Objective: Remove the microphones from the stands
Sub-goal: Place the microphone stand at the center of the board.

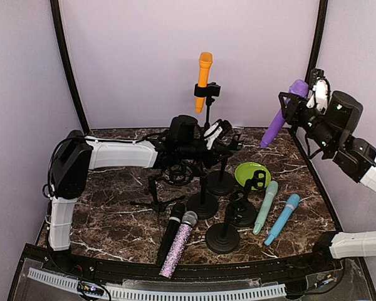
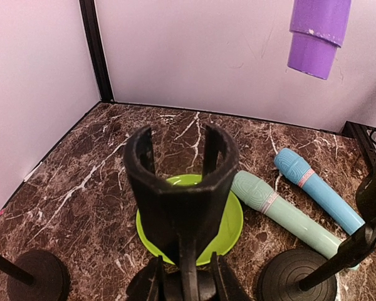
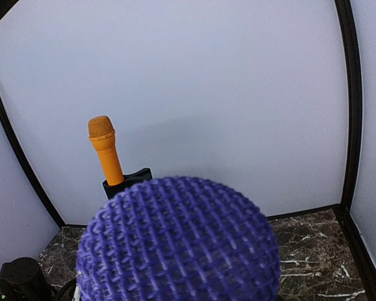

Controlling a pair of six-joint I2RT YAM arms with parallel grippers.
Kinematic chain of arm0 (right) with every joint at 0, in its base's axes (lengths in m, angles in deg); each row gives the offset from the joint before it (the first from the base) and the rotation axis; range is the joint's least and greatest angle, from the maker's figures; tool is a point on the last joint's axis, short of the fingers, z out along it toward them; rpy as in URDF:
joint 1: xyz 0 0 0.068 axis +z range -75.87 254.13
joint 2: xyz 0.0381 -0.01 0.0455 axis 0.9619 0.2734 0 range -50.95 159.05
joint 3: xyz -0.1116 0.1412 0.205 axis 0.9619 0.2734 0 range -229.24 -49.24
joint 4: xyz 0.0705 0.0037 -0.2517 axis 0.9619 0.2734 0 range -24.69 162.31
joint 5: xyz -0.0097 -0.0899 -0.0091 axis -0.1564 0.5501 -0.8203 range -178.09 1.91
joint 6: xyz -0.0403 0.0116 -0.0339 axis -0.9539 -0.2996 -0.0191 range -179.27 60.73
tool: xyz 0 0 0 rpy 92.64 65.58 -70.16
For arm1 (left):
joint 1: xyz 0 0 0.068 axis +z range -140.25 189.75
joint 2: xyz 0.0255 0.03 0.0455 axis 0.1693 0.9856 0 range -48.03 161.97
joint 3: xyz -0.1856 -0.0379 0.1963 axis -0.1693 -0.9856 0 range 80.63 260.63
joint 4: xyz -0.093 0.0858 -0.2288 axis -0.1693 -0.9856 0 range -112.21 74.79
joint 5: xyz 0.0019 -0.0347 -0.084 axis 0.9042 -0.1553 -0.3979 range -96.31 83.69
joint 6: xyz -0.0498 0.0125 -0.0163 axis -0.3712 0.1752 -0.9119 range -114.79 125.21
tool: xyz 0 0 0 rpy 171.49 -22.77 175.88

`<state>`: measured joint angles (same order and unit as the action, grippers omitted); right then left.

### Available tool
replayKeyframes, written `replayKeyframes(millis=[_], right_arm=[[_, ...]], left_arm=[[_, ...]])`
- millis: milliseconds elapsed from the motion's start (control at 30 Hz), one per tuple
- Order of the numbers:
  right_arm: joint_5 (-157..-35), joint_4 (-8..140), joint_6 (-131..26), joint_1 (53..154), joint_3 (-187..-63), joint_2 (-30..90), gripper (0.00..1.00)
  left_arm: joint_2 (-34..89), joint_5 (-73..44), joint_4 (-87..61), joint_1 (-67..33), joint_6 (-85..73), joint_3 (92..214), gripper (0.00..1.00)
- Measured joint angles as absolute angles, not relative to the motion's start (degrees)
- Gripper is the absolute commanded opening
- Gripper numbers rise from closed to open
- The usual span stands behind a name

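Right jaws hold purple microphone (image 1: 276, 125) aloft, left jaws pinch stand (image 2: 180, 194) stem.

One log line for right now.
right gripper: holding purple microphone aloft | left gripper: clamped on empty stand | orange microphone: in back stand

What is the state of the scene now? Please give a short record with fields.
right gripper: holds the purple microphone in the air, clear of every stand
left gripper: closed on the stem of the empty stand, below its clip
in a stand: orange microphone, at the back
lying on table: mint microphone, blue microphone, black microphone, glitter microphone
also: green plate
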<state>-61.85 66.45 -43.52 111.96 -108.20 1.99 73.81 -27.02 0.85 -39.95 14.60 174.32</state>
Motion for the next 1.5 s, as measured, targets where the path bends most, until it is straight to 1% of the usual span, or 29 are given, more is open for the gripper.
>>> replayKeyframes(millis=[467,500,633,733,800,933,1033,1233,1500], right_arm=[[-58.07,78.02,-39.35,111.96,-102.56,-3.93,0.11],[-57.89,79.28,-38.93,111.96,-102.25,-4.26,0.11],[-57.00,82.87,-37.47,111.96,-101.40,-4.69,0.11],[-56.43,85.69,-36.18,111.91,-100.81,-4.72,0.11],[-56.32,87.26,-35.35,111.76,-100.39,-4.67,0.11],[-56.43,89.12,-33.73,110.91,-99.59,-4.26,0.11],[-56.97,89.45,-32.79,110.01,-98.75,-3.84,0.11],[-58.75,89.89,-30.93,107.85,-96.85,-3.97,0.11],[-60.41,93.64,-28.27,106.58,-96.46,-5.11,0.11]], left_arm=[[75.80,-27.30,0.93,-39.92,14.65,176.06,0.00],[75.82,-27.28,0.93,-39.92,14.65,176.06,0.01],[75.82,-27.17,0.93,-39.92,14.67,176.06,0.10],[75.82,-26.78,0.85,-39.92,14.67,176.06,0.21],[75.82,-26.58,0.76,-39.92,14.65,176.06,0.26],[75.82,-26.34,0.54,-39.92,14.69,176.06,0.32],[75.82,-25.81,0.93,-39.90,14.91,176.22,0.39],[75.60,-25.79,1.48,-39.81,15.28,176.22,0.49],[72.74,-25.75,2.09,-39.81,15.28,174.82,0.55]])
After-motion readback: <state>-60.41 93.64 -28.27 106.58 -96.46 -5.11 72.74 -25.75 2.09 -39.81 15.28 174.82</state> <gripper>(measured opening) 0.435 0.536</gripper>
